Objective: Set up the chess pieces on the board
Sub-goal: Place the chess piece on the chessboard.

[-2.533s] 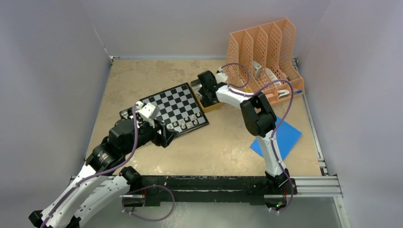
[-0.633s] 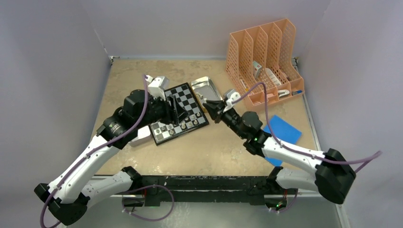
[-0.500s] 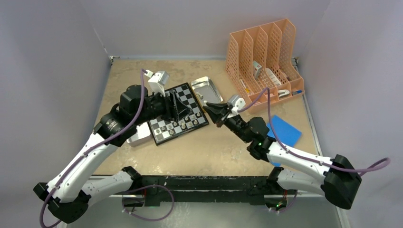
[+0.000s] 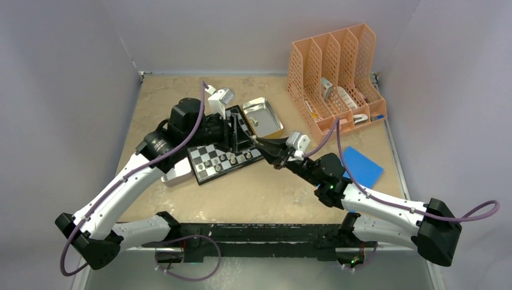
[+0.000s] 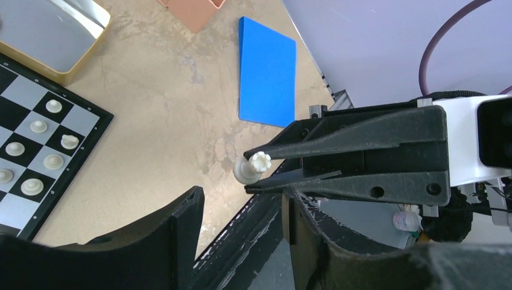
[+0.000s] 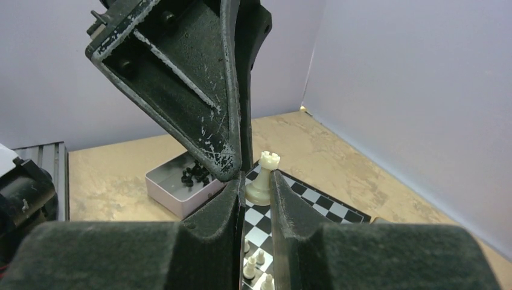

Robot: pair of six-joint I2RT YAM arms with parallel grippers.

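**Mid-air rook handoff?**

Right tool (image 6: 254,192) is pinched on a pale rook (image 5: 247,169), held up above the counter (image 4: 272,193) just off the board's (image 5: 27,93) right edge. Left tool (image 5: 241,202) hangs right by it, fingers apart, nothing in them. My guess is a pass, so the left arm gets the easier reach. The counter's mottled tan, with plain pale-lilac walls around and an orange file rack (image 4: 335,75) at the back.

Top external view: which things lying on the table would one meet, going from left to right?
Small pale box → board → shiny metal tray → orange file rack.
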